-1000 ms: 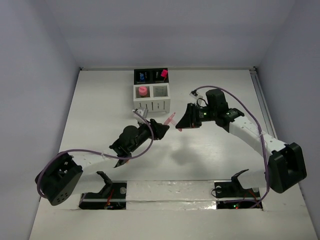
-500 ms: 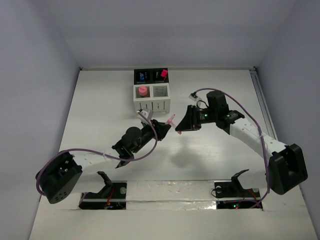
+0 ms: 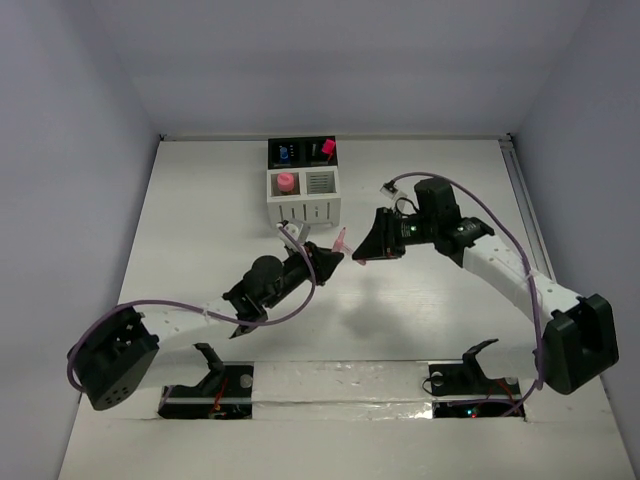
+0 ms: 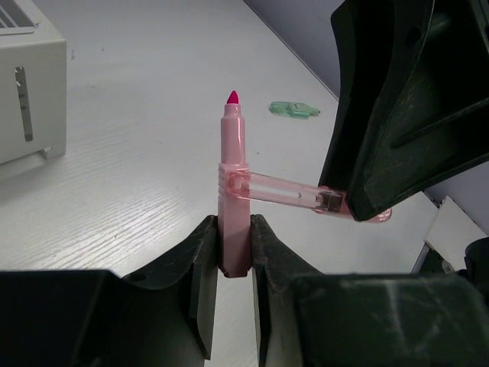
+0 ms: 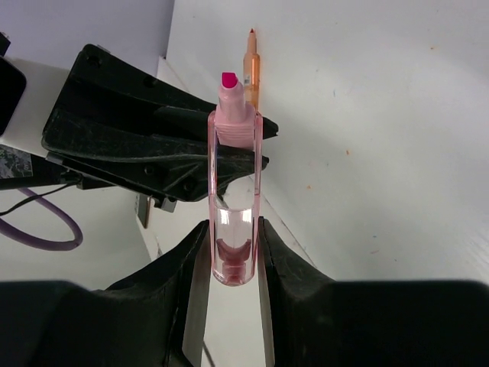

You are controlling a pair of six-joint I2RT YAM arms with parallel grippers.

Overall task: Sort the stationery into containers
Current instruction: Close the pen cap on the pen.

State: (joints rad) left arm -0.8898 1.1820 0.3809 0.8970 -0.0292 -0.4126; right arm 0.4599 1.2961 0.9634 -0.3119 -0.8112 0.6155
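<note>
Green item (image 4: 294,110) beyond pen (image 4: 233,206), left-wrist only

Pink pen (image 4: 233,191): uncapped, magenta tip up, upright in the left hand (image 4: 229,233), just in front of the container block (image 3: 303,195).
Clear pink cap (image 5: 231,222): crosswise in the right hand (image 5: 231,245), mouth at the pen's collar.
Container block: white slotted cups (image 3: 303,198) in front, black behind; three hold capped items (image 3: 286,182).

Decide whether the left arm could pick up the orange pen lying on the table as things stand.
Probably not: the left pincer is shut on the pink pen, leaving no free grip for the orange pen.
</note>
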